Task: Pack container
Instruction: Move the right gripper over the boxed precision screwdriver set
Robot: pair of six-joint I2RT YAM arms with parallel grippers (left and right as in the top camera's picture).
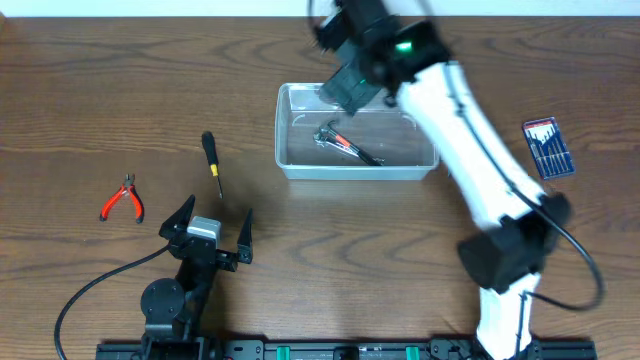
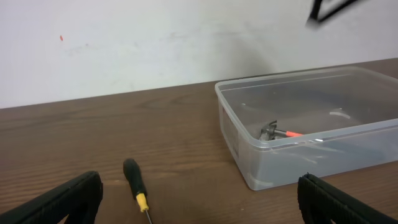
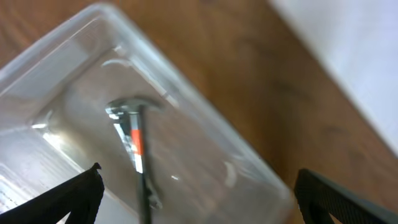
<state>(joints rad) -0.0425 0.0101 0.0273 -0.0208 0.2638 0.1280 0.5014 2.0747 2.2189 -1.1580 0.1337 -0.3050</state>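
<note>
Right claw (image 3: 198, 174) is hanging over the container (image 1: 350, 172), its two black fingers (image 3: 68, 199) standing wide apart at the lower corners of the wrist view and holding nothing between them. From overhead the claw is showing as a dark blur above the container's far edge, with the white arm (image 1: 480, 170) reaching to it slantwise from the near right of the table (image 1: 100, 80).

The clear plastic container is sitting on the table near the middle, toward the far side. A small hammer (image 1: 345, 143) is lying flat on its floor, silver head toward the left end and a handle with an orange band running toward the right. The right wrist camera is looking down at an angle at this hammer through the open top.

The left claw (image 1: 215, 212) is held up above the near left of the table, also spread wide and empty. A screwdriver (image 1: 211, 160) with a black handle and a yellow band is lying just beyond it, left of the container and apart from it. Red-handled pliers (image 1: 123, 198) are lying farther left. A blue case of small screwdrivers (image 1: 549, 147) is lying to the right of the container, well apart from it.
</note>
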